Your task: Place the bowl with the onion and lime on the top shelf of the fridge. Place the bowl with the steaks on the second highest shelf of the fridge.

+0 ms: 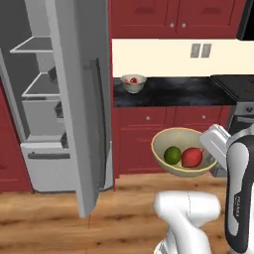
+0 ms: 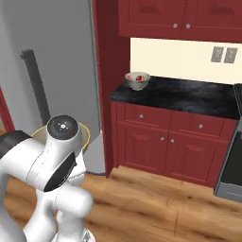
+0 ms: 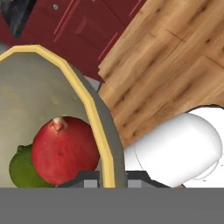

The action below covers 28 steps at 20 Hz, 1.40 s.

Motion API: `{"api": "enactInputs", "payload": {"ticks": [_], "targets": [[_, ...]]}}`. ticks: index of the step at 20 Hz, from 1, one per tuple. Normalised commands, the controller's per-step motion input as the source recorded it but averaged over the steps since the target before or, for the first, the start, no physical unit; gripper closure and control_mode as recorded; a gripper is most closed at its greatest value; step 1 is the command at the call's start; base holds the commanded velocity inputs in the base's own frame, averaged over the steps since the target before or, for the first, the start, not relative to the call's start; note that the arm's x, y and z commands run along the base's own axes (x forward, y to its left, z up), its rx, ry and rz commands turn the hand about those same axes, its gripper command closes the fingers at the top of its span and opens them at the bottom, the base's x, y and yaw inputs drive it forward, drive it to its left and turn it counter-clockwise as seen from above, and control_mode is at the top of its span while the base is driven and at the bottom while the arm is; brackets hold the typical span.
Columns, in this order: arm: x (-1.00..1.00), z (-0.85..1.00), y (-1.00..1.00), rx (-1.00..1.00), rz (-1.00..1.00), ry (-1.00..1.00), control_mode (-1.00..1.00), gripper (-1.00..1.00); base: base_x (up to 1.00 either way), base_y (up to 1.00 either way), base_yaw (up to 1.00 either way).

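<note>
Jaws clamped your bowl (image 1: 163, 149) rim at center-right, lime (image 1: 172, 155) touching onion (image 1: 192, 157) inside; fridge (image 1: 64, 99) stood open at left, gripper (image 3: 113, 177) low.

My arm (image 1: 191, 218) reads as glossy white shells, rounded like fat capsules, broken up by dark joints. In the left base view I see a tall upright link on the right with a black band running down its side, and small pale lettering printed on that band (too small for me to read). Its wrist block near the top is pale grey-white and boxy. In the right base view a black circular cap with a tiny white mark at its centre sits on top of one joint, with a dark wedge-shaped panel beneath it. I see no loose cables anywhere.
</note>
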Motion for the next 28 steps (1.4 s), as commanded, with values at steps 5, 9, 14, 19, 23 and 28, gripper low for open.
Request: {"api": "enactInputs", "payload": {"ticks": [5,9,14,19,23,28], "targets": [[0.00,0.00,0.00,0.00,0.00,0.00,1.00,1.00,-1.00,0.61,0.21],[0.00,0.00,0.00,0.00,0.00,0.00,1.00,1.00,-1.00,0.98,0.23],[0.00,0.00,0.00,0.00,0.00,0.00,1.00,1.00,-0.47,1.00,0.12],[0.00,0.00,0.00,0.00,0.00,0.00,1.00,1.00,0.48,1.00,-0.04],[0.00,0.00,0.00,0.00,0.00,0.00,1.00,1.00,0.96,1.00,-0.14],[0.00,0.00,0.00,0.00,0.00,0.00,1.00,1.00,1.00,1.00,-0.24]]}}
